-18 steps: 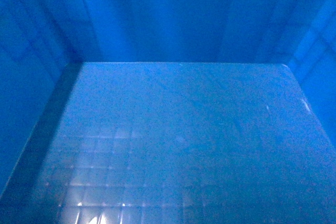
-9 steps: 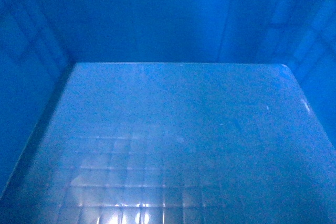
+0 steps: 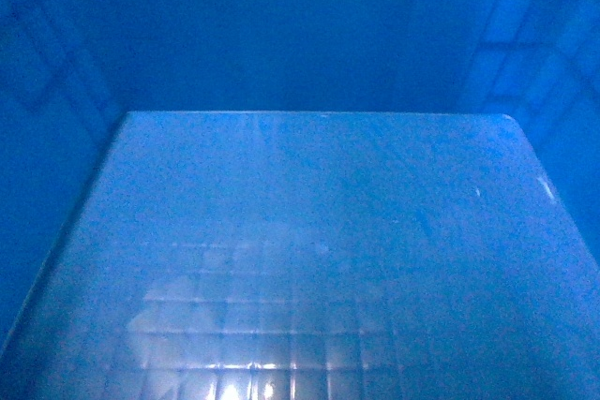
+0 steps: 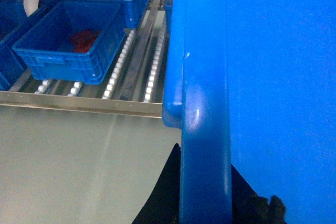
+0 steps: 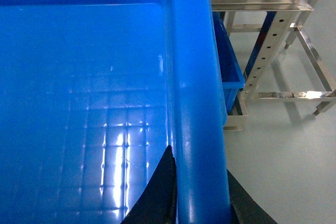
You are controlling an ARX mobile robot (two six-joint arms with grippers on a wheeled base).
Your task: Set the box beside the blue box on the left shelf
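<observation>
You saw the box floor change in the head view: the dark band along its left edge shrank away, the bright glints on the grid slid rightward along the bottom edge, and the lighter patches on the far wall moved toward the right.

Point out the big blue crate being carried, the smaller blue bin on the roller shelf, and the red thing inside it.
carried crate (image 4: pixel 205 103), left wrist view, on its thick rim
smaller blue bin (image 4: pixel 63 64), left wrist view, near ribbed wall
red thing (image 4: pixel 84 39), left wrist view, its middle
</observation>
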